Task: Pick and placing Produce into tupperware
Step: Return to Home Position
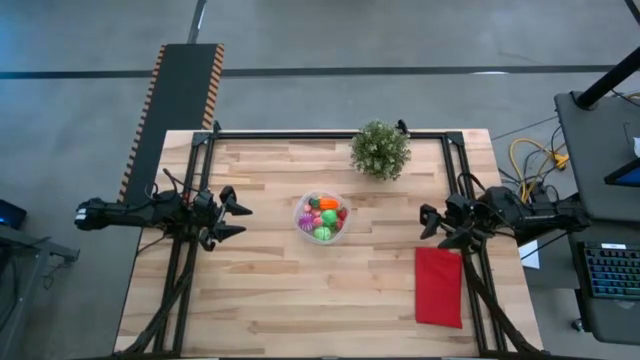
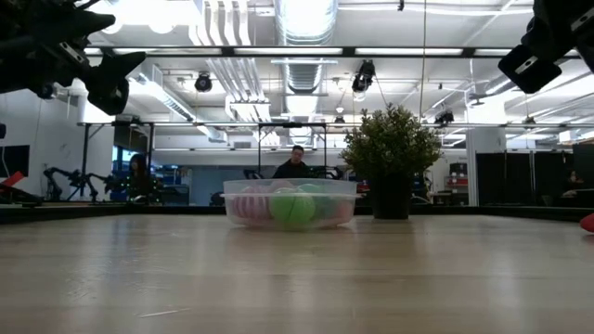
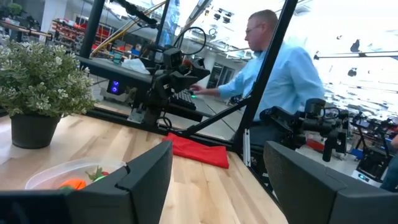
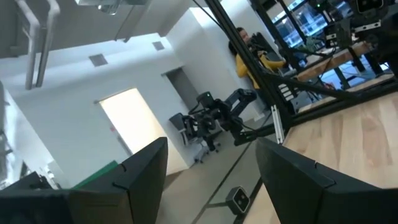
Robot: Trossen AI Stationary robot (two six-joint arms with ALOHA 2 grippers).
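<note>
High view, unlike low: orange produce (image 1: 329, 204) in tupperware (image 1: 297, 218)

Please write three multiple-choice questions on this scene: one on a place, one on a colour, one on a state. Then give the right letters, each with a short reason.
1. Where does the potted plant stand relative to the clear bowl?
A. Inside it. B. Apart from it, near the table edge. C. Touching its wall.
2. What colour is the flat cloth?
A. Red. B. Blue. C. White.
3. How are the left pincer and right pincer?
A. Each shut on a toy. B. Both shut, empty. C. Both open, empty.
Answers: 1 B, bare wood lies between them; 2 A, plainly red in the high view; 3 C, the wrist views show each pincer spread, nothing held.
</note>
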